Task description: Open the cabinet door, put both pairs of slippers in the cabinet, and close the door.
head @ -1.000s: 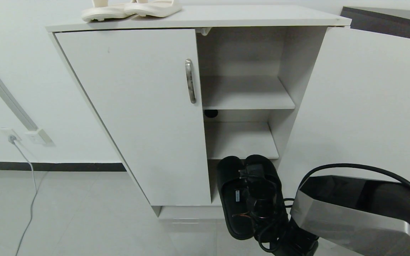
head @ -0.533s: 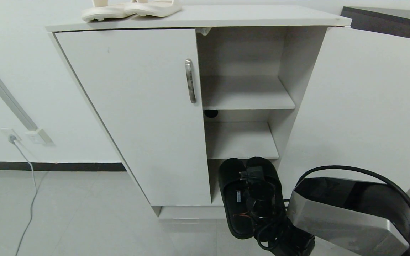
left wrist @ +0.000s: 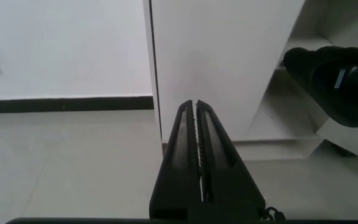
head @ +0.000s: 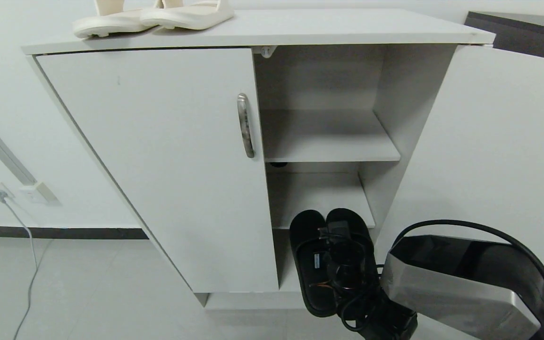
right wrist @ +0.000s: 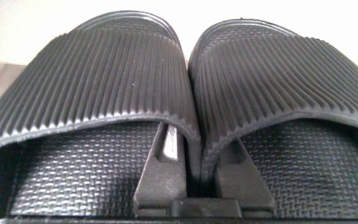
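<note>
Right gripper (right wrist: 191, 177) is clamped on the black slippers (right wrist: 117, 74). Its two dark fingers (right wrist: 163, 168) go under the straps w/ the inner strap edges pinched btwn them, so the pair hangs as one bundle. Straps are arched, ribbed rubber; footbeds have a fine diamond-grid texture.

In head view the right gripper (head: 347, 269) sits over the heel end w/ cables looped round it. The black slippers (head: 307, 231) point toes-first at the cabinet (head: 347, 26), lying side by side and touching. Toes are at the front edge of the lower shelf (head: 319, 198), in front of the bottom opening. Can't tell if they're past the edge or just short of it.

Left gripper (left wrist: 195, 109) has its long black fingers pressed together w/ nothing btwn them. It's low over the tiled floor (left wrist: 67, 162), well apart from the pair.

The cabinet is flat white board. Left door (head: 158, 165) is closed and has a curved metal handle (head: 245, 125). Right door (head: 489, 141) is swung wide open, close beside the arm. Upper shelf (head: 328, 137) is bare. Cream slippers (head: 158, 16), smooth and chunky, sit on the cabinet top at its left end.

Wall socket (head: 0, 194) w/ a grey cable is off to the left, above a dark baseboard (head: 55, 232).
</note>
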